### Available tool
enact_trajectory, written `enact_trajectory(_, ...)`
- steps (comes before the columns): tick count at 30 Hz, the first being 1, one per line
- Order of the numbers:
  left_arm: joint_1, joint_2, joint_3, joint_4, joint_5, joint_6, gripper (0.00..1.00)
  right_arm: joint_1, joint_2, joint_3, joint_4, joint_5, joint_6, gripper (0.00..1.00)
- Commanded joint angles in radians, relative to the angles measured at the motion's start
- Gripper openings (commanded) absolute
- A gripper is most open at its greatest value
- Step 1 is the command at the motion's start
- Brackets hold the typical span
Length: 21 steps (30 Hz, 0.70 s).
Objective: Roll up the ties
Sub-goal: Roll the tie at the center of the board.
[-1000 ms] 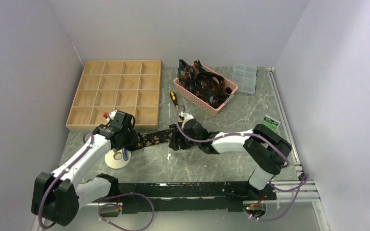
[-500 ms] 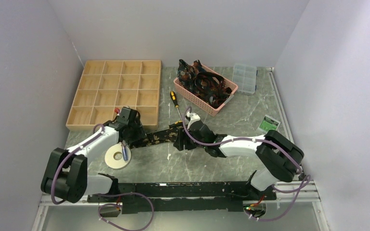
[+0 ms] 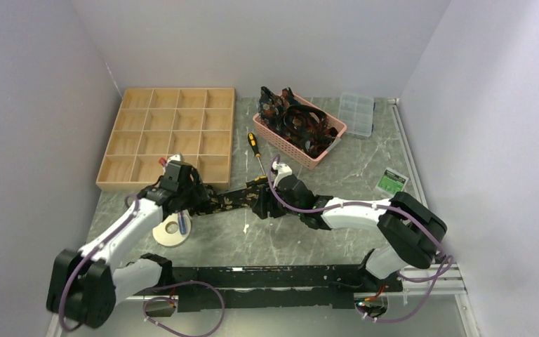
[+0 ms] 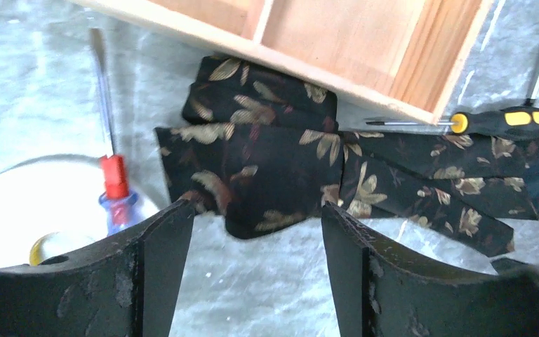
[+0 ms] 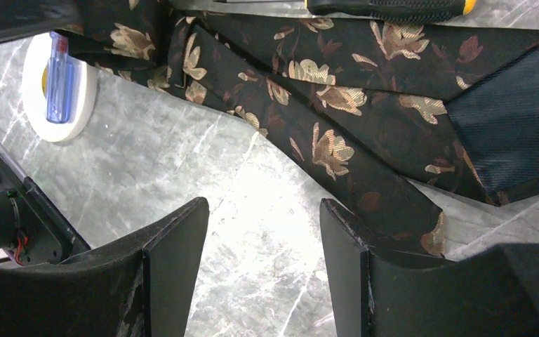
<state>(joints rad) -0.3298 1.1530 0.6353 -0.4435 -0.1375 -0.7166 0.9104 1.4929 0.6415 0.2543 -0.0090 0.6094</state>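
- One tie (image 3: 228, 199) lay on the table just near of the tray (image 3: 172, 137), running left to right between the two arms.
- The left gripper (image 4: 253, 219) hung over its left end with fingers wide, holding nothing. The right gripper (image 5: 263, 217) hung over the right end, just as wide and empty.
- The left end looked doubled over on itself, perhaps the first turn of a roll, though I couldn't be sure from that angle. The rest stretched out loose, its wide end by the screwdriver (image 3: 255, 146).
- More ties (image 3: 296, 121) sat heaped in the basket (image 3: 331, 144), far and to the right.
- By my reckoning the job was barely begun. No finished roll showed anywhere, and this tie and the whole heap were left to do.
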Motion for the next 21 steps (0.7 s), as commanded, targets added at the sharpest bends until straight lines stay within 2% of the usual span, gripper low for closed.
enact_trajectory(1,0.003,-0.165,-0.017,-0.135,-0.098,-0.039,0.73,0.001,0.029,0.032,0.041,-0.028,-0.007,0.64)
enact_trajectory(11,0.003,-0.200,0.059,-0.231,-0.068,-0.051,0.73,0.023,0.133,0.155,0.029,-0.065,-0.008,0.63)
enact_trajectory(15,0.003,-0.260,0.064,-0.243,-0.060,-0.052,0.73,0.093,0.136,0.175,-0.117,0.165,-0.065,0.65)
enact_trajectory(21,0.003,-0.302,0.024,-0.220,-0.032,-0.064,0.73,0.031,0.130,0.129,-0.145,0.326,-0.027,0.70)
